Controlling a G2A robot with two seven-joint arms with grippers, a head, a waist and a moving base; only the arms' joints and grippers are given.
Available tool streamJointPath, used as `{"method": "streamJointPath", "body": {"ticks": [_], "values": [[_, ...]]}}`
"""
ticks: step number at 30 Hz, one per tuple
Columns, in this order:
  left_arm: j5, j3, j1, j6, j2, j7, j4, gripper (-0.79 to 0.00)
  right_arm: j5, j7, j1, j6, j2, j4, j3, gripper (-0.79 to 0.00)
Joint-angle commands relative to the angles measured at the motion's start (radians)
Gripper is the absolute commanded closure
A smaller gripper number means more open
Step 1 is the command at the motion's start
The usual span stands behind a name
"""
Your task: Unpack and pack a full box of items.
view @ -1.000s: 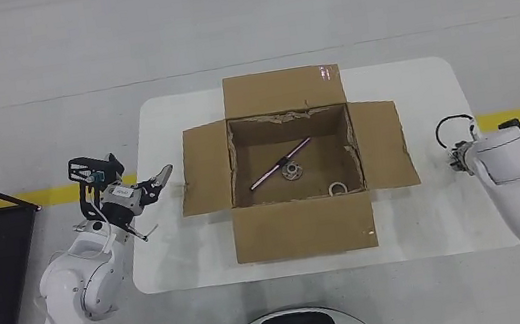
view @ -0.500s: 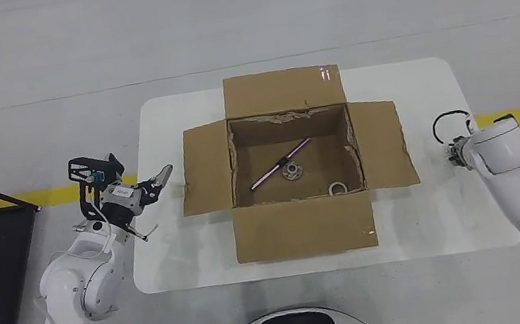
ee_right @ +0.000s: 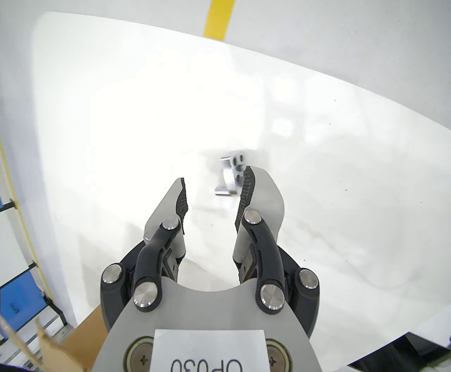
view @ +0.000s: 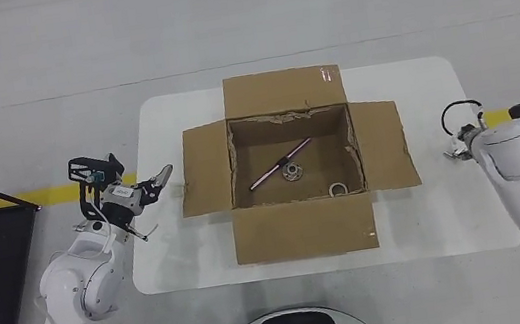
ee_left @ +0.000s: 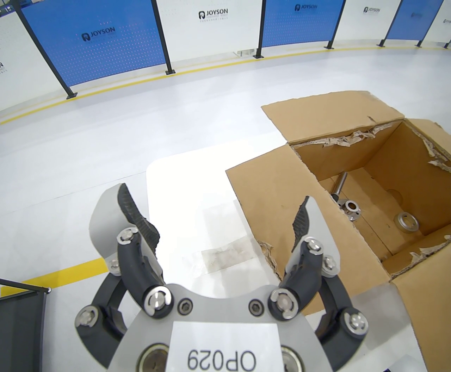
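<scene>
The open box [view: 303,228] holds a rod [view: 280,163], collar [view: 291,171] and ring [view: 338,189]. Right of it, a block [ee_right: 230,169] lies on the bench [view: 431,222] just beside the right gripper [ee_right: 216,179], its fingers part open and empty. Left of it, the left gripper [ee_left: 215,193] has its fingers wide and empty. Unpacking seems underway; the next move calls for a reach inside for the rod.

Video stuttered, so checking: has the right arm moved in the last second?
Yes. In the top view the right arm has shifted slightly away from the cardboard box, toward the table's right edge.

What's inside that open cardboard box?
A thin rod, a small metal hub beside it and a metal ring lie on the box floor. Whatever is beneath them is covered.
</scene>
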Motion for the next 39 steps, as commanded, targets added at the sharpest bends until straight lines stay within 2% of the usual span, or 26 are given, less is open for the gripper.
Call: {"method": "streamJointPath", "body": {"ticks": [1, 2, 4, 5, 13, 16, 18, 23, 27, 37, 39], "values": [[0.000, 0.000, 0.000, 0.000, 0.000, 0.000, 0.000, -0.785, 0.017, -0.071, -0.107, 0.000, -0.001, -0.146, 0.080, -0.363], [0.000, 0.000, 0.000, 0.000, 0.000, 0.000, 0.000, -0.785, 0.026, -0.101, -0.151, 0.000, -0.003, -0.207, 0.110, -0.403], [0.000, 0.000, 0.000, 0.000, 0.000, 0.000, 0.000, -0.785, 0.045, -0.140, -0.232, 0.000, -0.008, -0.301, 0.158, -0.640], [0.000, 0.000, 0.000, 0.000, 0.000, 0.000, 0.000, -0.785, 0.051, -0.140, -0.269, 0.000, -0.009, -0.341, 0.170, -0.785], [0.000, 0.000, 0.000, 0.000, 0.000, 0.000, 0.000, -0.785, 0.052, -0.132, -0.290, 0.000, -0.008, -0.363, 0.175, -0.785], [0.000, 0.000, 0.000, 0.000, 0.000, 0.000, 0.000, -0.785, 0.081, -0.112, -0.278, -0.050, -0.013, -0.383, 0.180, -0.785], [0.000, 0.000, 0.000, 0.000, 0.000, 0.000, 0.000, -0.785, 0.071, -0.096, -0.265, -0.079, -0.013, -0.460, 0.171, -0.785], [0.000, 0.000, 0.000, 0.000, 0.000, 0.000, 0.000, -0.785, -0.087, -0.058, -0.181, -0.038, -0.007, -0.673, 0.012, -0.785], [0.000, 0.000, 0.000, 0.000, 0.000, 0.000, 0.000, -0.785, -0.217, 0.112, -0.045, -0.027, 0.002, -0.694, -0.199, -0.785], [0.000, 0.000, 0.000, 0.000, 0.000, 0.000, 0.000, -0.785, -0.227, 0.130, -0.032, -0.024, 0.003, -0.690, -0.217, -0.785], [0.000, 0.000, 0.000, 0.000, 0.000, 0.000, 0.000, -0.785, -0.229, 0.147, -0.029, -0.049, 0.003, -0.675, -0.224, -0.785]]}}
